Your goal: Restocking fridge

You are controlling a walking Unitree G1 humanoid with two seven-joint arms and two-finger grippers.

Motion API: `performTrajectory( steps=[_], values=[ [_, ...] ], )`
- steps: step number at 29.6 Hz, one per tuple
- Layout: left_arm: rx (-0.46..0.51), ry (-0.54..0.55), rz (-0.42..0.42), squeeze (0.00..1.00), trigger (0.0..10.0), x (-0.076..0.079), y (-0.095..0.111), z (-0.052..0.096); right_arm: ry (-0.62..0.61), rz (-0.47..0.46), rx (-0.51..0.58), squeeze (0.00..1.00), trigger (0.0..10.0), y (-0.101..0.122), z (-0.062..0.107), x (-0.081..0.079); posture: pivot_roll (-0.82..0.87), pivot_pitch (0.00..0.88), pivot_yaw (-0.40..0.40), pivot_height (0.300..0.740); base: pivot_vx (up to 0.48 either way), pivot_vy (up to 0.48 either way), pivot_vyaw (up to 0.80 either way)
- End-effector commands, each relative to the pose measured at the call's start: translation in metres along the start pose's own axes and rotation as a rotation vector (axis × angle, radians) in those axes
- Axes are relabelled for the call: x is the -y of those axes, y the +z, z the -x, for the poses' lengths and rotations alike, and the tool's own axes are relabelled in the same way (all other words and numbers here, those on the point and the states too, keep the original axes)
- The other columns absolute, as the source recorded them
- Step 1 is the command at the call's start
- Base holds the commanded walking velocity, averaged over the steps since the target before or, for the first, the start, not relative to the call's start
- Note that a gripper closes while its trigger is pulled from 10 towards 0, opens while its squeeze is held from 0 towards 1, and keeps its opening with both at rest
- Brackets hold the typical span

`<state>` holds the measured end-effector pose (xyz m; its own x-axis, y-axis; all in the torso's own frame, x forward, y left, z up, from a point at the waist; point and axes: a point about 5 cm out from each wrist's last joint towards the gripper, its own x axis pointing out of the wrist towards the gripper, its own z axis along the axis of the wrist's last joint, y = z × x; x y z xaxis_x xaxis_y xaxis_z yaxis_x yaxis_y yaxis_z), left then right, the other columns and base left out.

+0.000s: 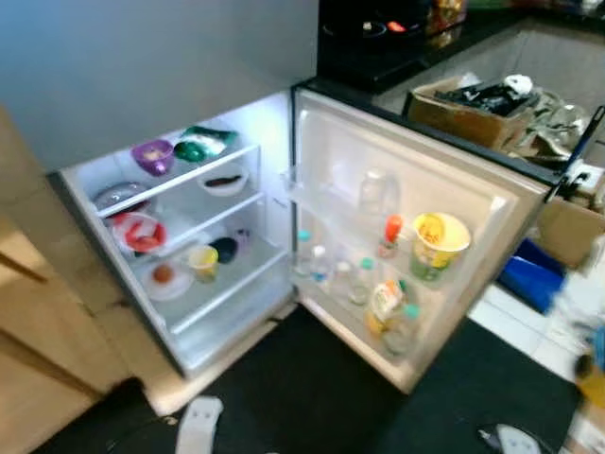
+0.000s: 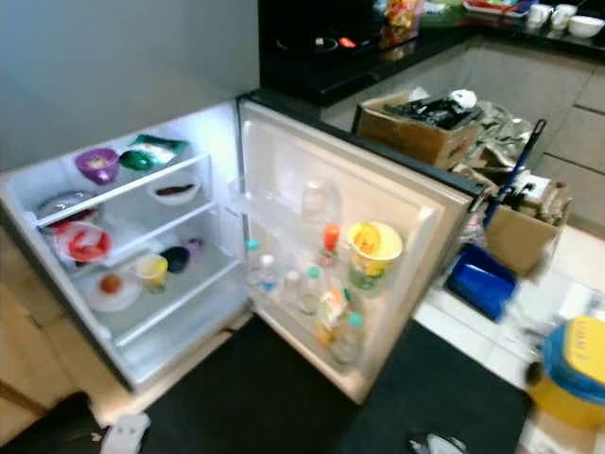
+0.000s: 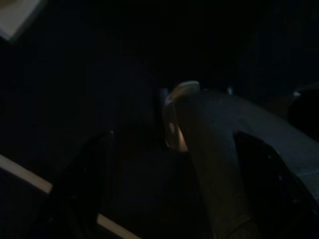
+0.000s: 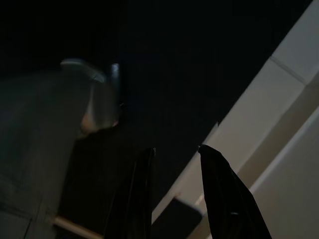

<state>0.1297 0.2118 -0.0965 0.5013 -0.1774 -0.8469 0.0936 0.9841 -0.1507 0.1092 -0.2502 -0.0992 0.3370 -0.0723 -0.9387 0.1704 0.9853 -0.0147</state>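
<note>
Down low, the right gripper (image 4: 174, 191) hangs with fingers parted over dark mat and pale tiled floor (image 4: 279, 124); the left gripper's fingers cannot be made out. Beyond, the white fridge (image 1: 284, 132) stands open.

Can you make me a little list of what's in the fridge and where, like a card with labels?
fridge: small white fridge, door open
top shelf: purple plastic bowl, green packet
middle shelf: white bowl with dark food, wrapped red food on a plate
bottom shelf: yellow cup, round orange fruit on a white plate
door rack: yellow noodle tub, orange-capped bottle, clear bottles
right pincer: open, hanging idle
</note>
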Motion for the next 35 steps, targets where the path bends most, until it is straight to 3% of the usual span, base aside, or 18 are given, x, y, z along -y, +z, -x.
performTrajectory(
  steps=[1, 9, 18, 35],
  values=[
    [-0.033, -0.017, 0.001, 0.0, 10.0, 0.005, -0.008, 0.0, -0.01, 0.009, -0.013, 0.0, 10.0, -0.003, 0.001, 0.002, -0.01, 0.057, -0.011, 0.74, 0.0, -0.461, 0.0],
    [-0.035, -0.021, 0.001, 0.0, 10.0, 0.005, -0.008, 0.0, 0.014, 0.027, 0.026, 0.0, 10.0, 0.002, 0.001, 0.004, -0.01, 0.056, -0.01, 0.74, 0.0, -0.463, 0.0],
    [-0.034, -0.024, -0.002, 0.0, 10.0, 0.007, -0.007, -0.001, 0.044, 0.089, 0.044, 0.0, 10.0, 0.012, 0.001, 0.002, -0.02, 0.059, -0.011, 0.74, 0.0, -0.446, 0.76],
    [-0.025, -0.027, 0.013, 0.0, 10.0, 0.008, -0.006, -0.002, 0.004, 0.119, 0.052, 0.0, 10.0, 0.011, 0.002, 0.008, -0.02, 0.059, -0.011, 0.74, 0.0, 0.0, 0.65]
  ],
)
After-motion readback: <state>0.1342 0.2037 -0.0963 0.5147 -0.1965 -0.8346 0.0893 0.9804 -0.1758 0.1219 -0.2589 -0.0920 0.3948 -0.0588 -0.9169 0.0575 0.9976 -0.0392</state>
